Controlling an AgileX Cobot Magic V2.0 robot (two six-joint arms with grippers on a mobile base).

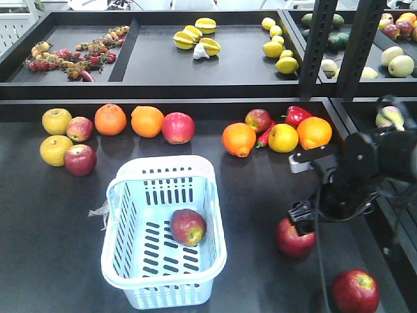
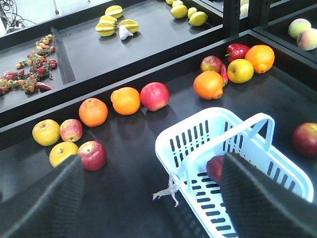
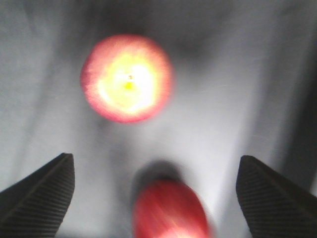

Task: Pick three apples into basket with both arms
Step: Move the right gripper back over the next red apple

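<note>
Pale blue-white basket (image 1: 163, 257) sits on the dark table (image 1: 39, 248), handle swung to the far rim; one dark red apple (image 1: 188, 226) lies inside on the slotted bottom, toward the right wall. Second dark red apple (image 1: 294, 237) rests on the table right of the basket, directly under the right arm (image 1: 365, 163), which reaches in from the right edge. Third dark red apple (image 1: 355, 291) is on the table nearer the front, right of and apart from the second. Right gripper (image 3: 153, 198) hangs above the table with jaws spread wide, nothing between them; right wrist view is blurred, shows one apple ahead, stem up, and another low between the fingers (image 3: 39, 193). Left gripper (image 2: 148, 198) is held high, facing across the table toward the basket, jaws apart, empty. Along the back edge sits a row of other fruit: oranges (image 1: 111, 119), yellow apples (image 1: 57, 120), a brighter red apple (image 1: 178, 127).
</note>
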